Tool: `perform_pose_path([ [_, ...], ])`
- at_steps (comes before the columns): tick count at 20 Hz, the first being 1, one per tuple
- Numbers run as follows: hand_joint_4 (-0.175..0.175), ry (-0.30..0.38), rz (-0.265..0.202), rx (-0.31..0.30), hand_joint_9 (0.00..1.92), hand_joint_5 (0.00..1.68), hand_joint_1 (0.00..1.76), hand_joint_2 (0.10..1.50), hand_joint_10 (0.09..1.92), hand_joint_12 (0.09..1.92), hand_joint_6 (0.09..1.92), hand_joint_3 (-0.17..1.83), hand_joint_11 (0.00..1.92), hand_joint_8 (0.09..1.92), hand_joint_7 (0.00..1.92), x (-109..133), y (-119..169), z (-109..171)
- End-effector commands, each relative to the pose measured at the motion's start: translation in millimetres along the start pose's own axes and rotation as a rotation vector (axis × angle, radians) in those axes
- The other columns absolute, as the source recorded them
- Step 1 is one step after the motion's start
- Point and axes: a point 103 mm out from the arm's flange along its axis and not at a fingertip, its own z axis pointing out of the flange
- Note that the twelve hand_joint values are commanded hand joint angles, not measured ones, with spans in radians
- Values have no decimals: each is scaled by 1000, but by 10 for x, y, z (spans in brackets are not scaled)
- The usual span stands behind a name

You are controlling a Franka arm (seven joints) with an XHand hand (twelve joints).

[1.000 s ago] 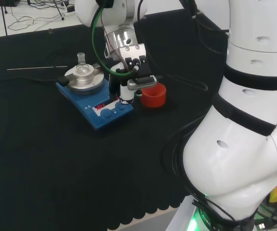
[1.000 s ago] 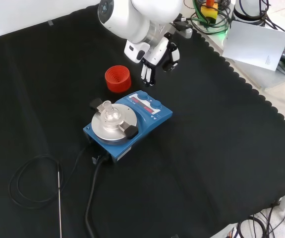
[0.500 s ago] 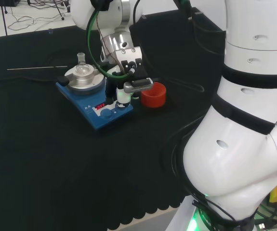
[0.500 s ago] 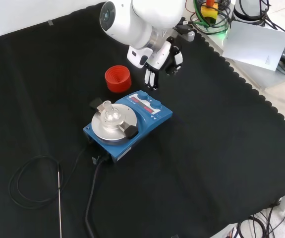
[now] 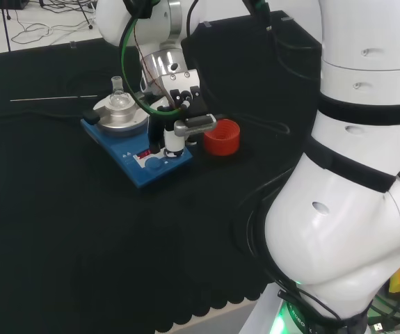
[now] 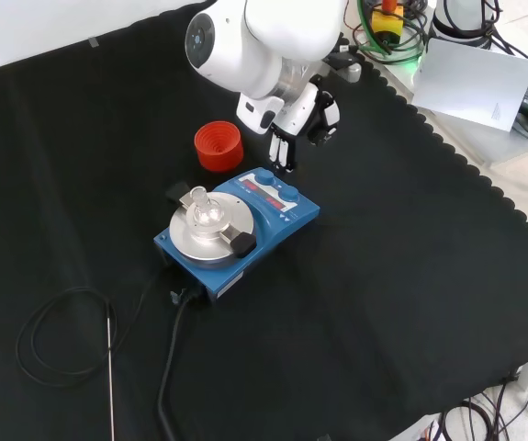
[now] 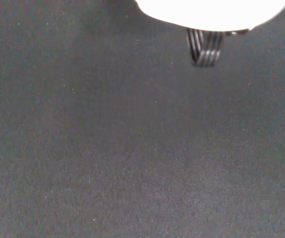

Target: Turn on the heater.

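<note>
The heater (image 5: 138,154) (image 6: 245,225) is a blue box with a round silver plate, and a small glass flask (image 5: 118,94) (image 6: 205,207) stands on that plate. Its front panel has a red display (image 5: 144,154) and round blue knobs (image 5: 155,165) (image 6: 290,193). My hand (image 5: 179,122) (image 6: 293,124) hangs over the panel's end nearest the red ring. Its fingers (image 5: 174,142) point down at a slant towards the knob there, and the thumb (image 5: 196,124) sticks out sideways. The hand is open and holds nothing. I cannot tell whether a fingertip touches the knob. The wrist view looks past the hand (image 7: 211,12) onto black cloth.
A red ribbed ring (image 5: 222,137) (image 6: 219,145) stands close beside the hand, to its right in the head view. A thin metal rod (image 5: 53,98) (image 6: 110,377) and a looped black cable (image 6: 52,340) lie beyond the heater. The cloth's scalloped edge (image 6: 484,193) runs along the front view's right.
The hand has moved slightly left in the head view, still over the heater's control panel, and its fingers have come down a little.
</note>
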Motion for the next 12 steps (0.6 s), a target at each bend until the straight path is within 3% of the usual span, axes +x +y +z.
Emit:
perform_pose_path([
  [1,-43,-7,1,3,1752,280,1432,586,1627,1351,140,1119,1424,1669,1654,24,38,26],
  [6,-44,-8,14,-37,1750,270,1425,587,1623,1348,125,1122,1423,1667,1652,-3,68,44],
  [12,-38,-20,25,-29,1744,216,1409,589,1595,1335,87,1125,1415,1646,1641,-28,142,68],
])
